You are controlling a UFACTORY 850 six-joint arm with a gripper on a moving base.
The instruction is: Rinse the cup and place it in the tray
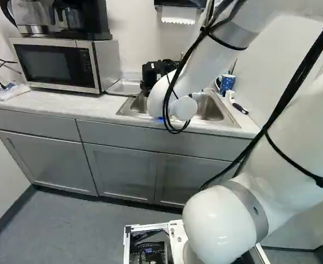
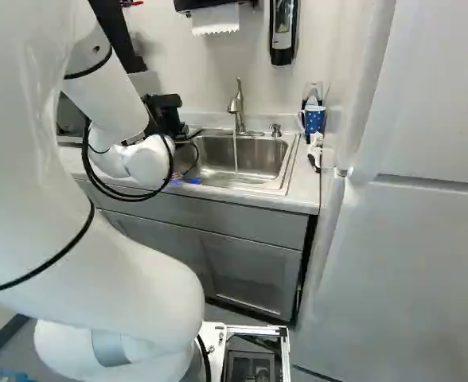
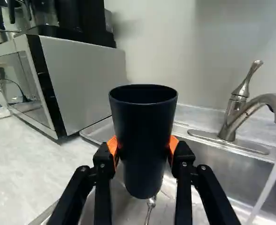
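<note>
Gripper [image 3: 142, 150] first: its two orange pads press the dark cup [image 3: 143, 140] from opposite sides, so I have it held. It looks nearly upright, mouth up, base hanging free over the sink [image 2: 258, 155]. I can't see into it, so I won't claim that it is rinsed; the running stream [image 3: 271, 180] falls well to one side of it, on the robot's right. If the rinse is still owed, I'd carry the cup sideways until its mouth sits under the water, staying low enough to clear the faucet [image 3: 229, 122], then tip it slowly over the basin so that it drains there and not on the counter. Wet walls could turn slippery, so I'd hold the squeeze firm but gentle and make every tilt at an easy pace. If the rinse is done, the metal tray [image 1: 126, 86] is the goal, beyond the sink and just beside the microwave [image 3: 84, 84]. For that I'd lift the base over the tray's rim, come in level, and watch that the fingers don't knock the microwave's side wall. I'd let the cup's base settle flat before easing the pads apart evenly, then back straight off. The blue dotted cup [image 2: 314, 119] by the far corner of the counter isn't the one I'm working with, so I'd leave it alone.
</note>
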